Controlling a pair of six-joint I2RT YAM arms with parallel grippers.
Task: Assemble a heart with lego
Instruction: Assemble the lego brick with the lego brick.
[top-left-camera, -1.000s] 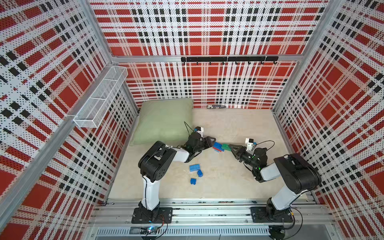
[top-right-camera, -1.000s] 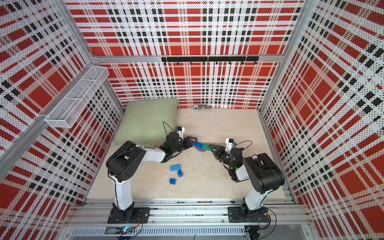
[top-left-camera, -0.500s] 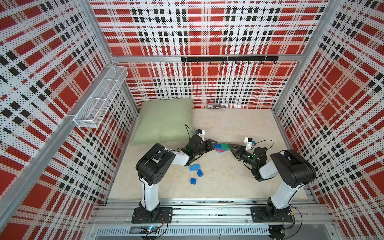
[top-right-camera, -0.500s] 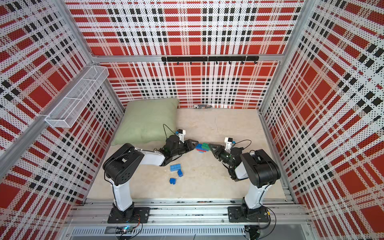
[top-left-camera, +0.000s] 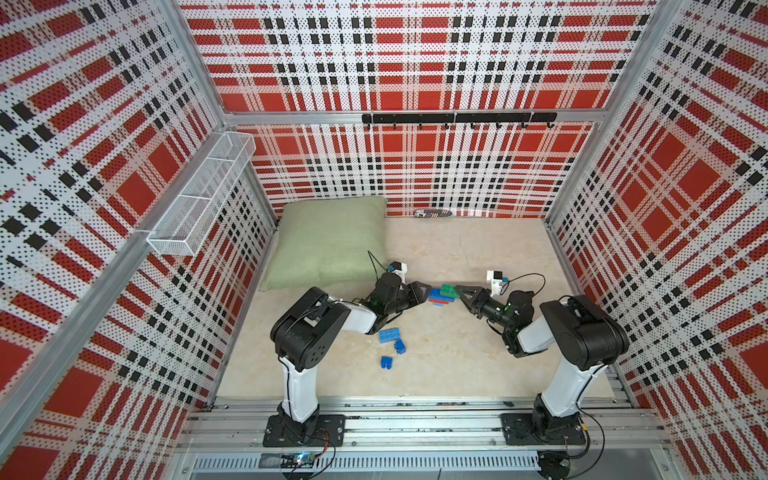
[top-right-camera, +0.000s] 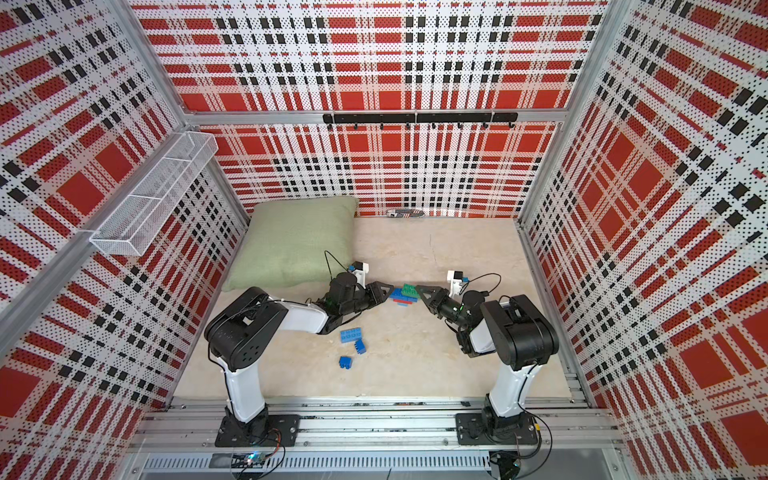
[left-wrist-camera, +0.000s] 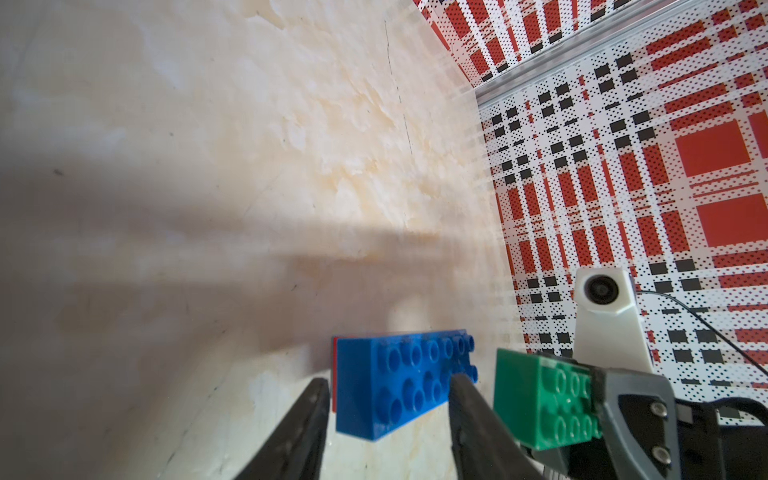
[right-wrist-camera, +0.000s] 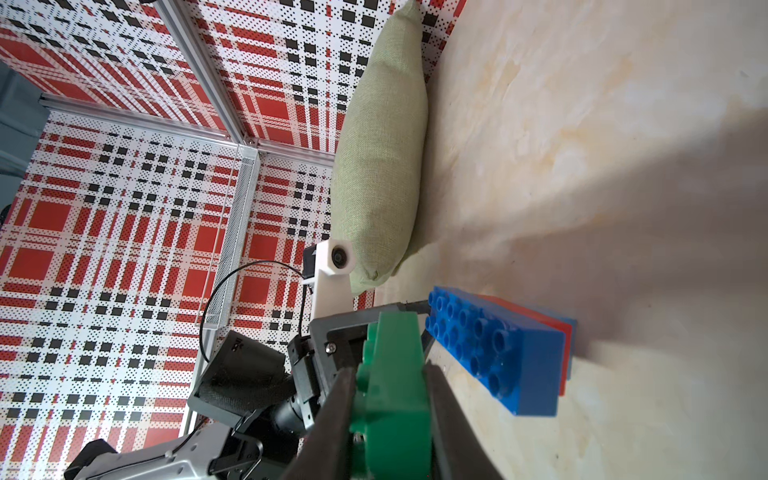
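The heart (top-left-camera: 435, 294) (top-right-camera: 398, 294) is a small stack, blue on red on lighter blue, at mid-table. My left gripper (top-left-camera: 426, 289) (left-wrist-camera: 386, 380) comes at it from the left. Its two fingers bracket the stack's near end (left-wrist-camera: 395, 386) across the layers, not shut on it. My right gripper (top-left-camera: 461, 291) (right-wrist-camera: 390, 370) is shut on a green lego brick (right-wrist-camera: 395, 374) (top-left-camera: 449, 289). That brick hangs just right of the blue studs (right-wrist-camera: 478, 340), a small gap away. Three loose blue lego bricks (top-left-camera: 389, 335) (top-left-camera: 400, 345) (top-left-camera: 386, 362) lie in front of the left arm.
A green pillow (top-left-camera: 328, 245) fills the back left corner, just behind the left wrist. A white wire basket (top-left-camera: 199, 199) hangs on the left wall and a black hook rail (top-left-camera: 457, 118) on the back wall. A small dark object (top-left-camera: 433, 213) lies at the back wall's foot.
Both arms have shifted their elbows a little. The green brick in the right gripper has stayed close to the stack, which has hardly moved.
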